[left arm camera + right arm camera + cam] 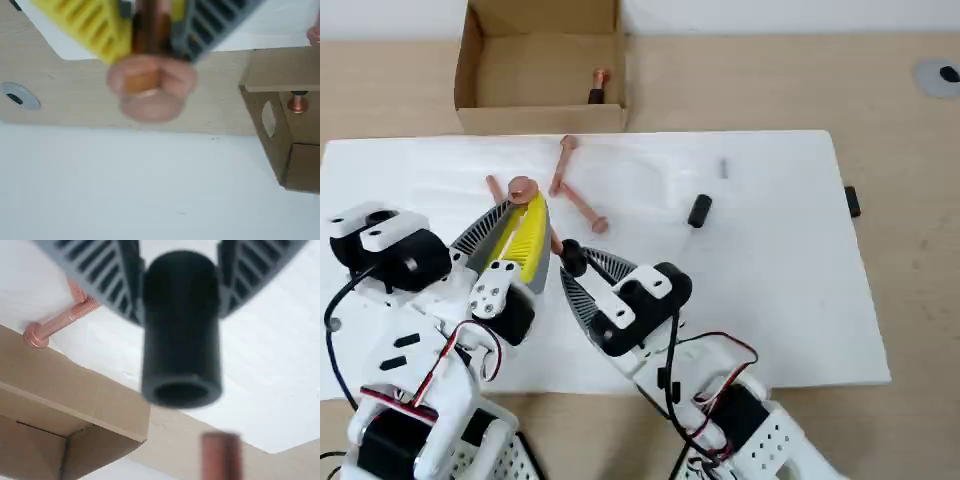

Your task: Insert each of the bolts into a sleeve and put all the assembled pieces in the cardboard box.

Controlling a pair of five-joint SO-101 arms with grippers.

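As bolt (150,85) sits clamped, sleeve (181,330) gapes.

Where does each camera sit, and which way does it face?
High view: overhead, looking down on both arms and the cardboard box.
Left wrist view: on the left arm, facing past the left gripper and its bolt.
Right wrist view: on the right arm, facing past the right gripper and its sleeve.
All share the box.
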